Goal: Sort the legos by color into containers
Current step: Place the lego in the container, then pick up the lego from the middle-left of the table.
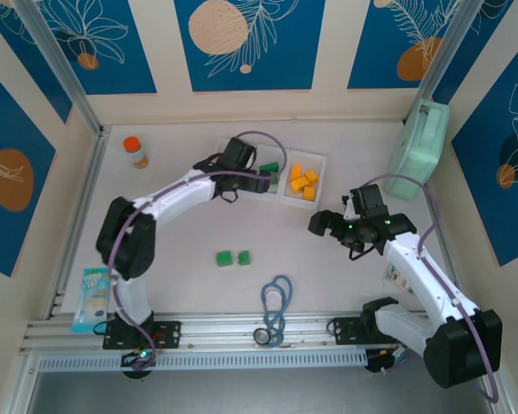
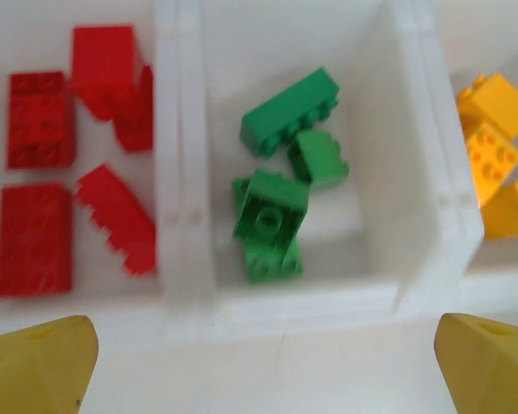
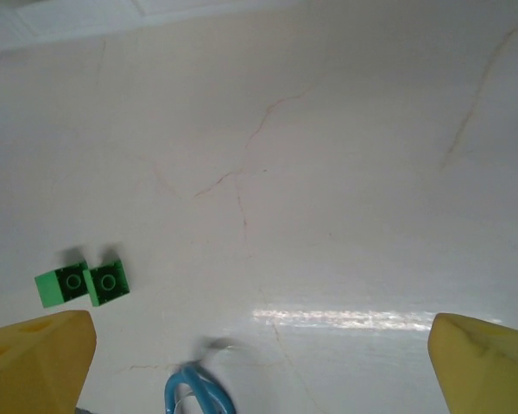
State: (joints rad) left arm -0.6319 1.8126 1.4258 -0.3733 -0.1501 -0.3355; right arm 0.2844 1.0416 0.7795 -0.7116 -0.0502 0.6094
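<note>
Both gape empty: left hand (image 2: 263, 355), right hand (image 3: 259, 347); green legos (image 2: 289, 112) blurred, maybe four

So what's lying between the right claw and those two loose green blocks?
Only bare table between the right claw and green blocks, seen in the top view; the blue stethoscope lies aside.

Blue leaf-patterned wall panels (image 1: 281, 52) around a pale tabletop (image 1: 328, 280)

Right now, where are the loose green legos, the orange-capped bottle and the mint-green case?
loose green legos (image 1: 224, 258): top external view, left block's top.
orange-capped bottle (image 1: 138, 159): top external view, its body.
mint-green case (image 1: 420, 142): top external view, its broad face.
</note>
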